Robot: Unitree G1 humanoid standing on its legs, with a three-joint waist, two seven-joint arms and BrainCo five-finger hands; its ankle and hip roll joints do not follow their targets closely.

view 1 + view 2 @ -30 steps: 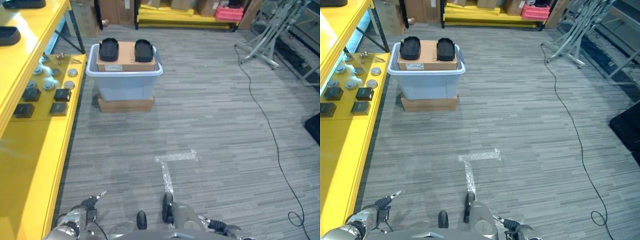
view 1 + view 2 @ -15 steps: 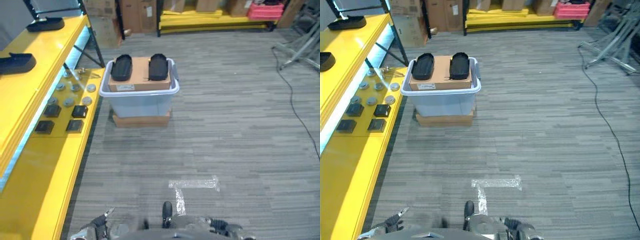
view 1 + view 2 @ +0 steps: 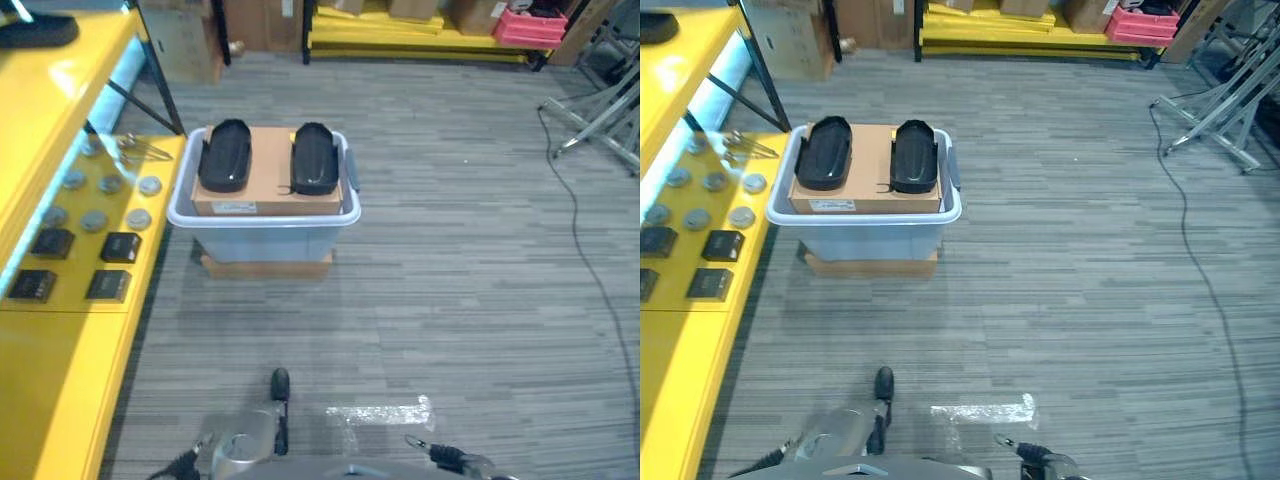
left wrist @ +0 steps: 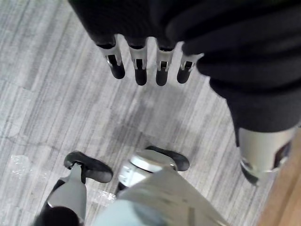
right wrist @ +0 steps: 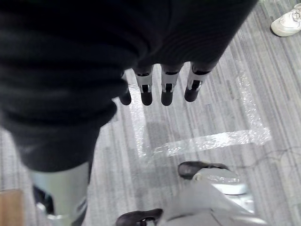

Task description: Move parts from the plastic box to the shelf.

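Observation:
A pale blue plastic box (image 3: 262, 215) stands on the grey floor ahead, raised on a flat brown base (image 3: 265, 266). It holds a cardboard carton (image 3: 268, 180) with two black oval parts on top, one on the left (image 3: 225, 155) and one on the right (image 3: 314, 158). The yellow shelf (image 3: 60, 330) runs along the left. My left hand (image 4: 136, 66) hangs over the floor with straight fingers, holding nothing. My right hand (image 5: 167, 84) hangs the same way, open and empty, far short of the box.
On the shelf lie metal discs (image 3: 110, 185) and black blocks (image 3: 85, 265). A yellow rack (image 3: 400, 25) with a pink crate (image 3: 525, 25) lines the back; a metal stand (image 3: 600, 130) is at the right. Tape (image 3: 385, 412) marks the floor. A person's white shoe (image 5: 288, 21) is nearby.
The whole picture has shifted, so the camera has moved: the plastic box now shows larger and nearer the middle. My hands still show at the eye views' bottom edge.

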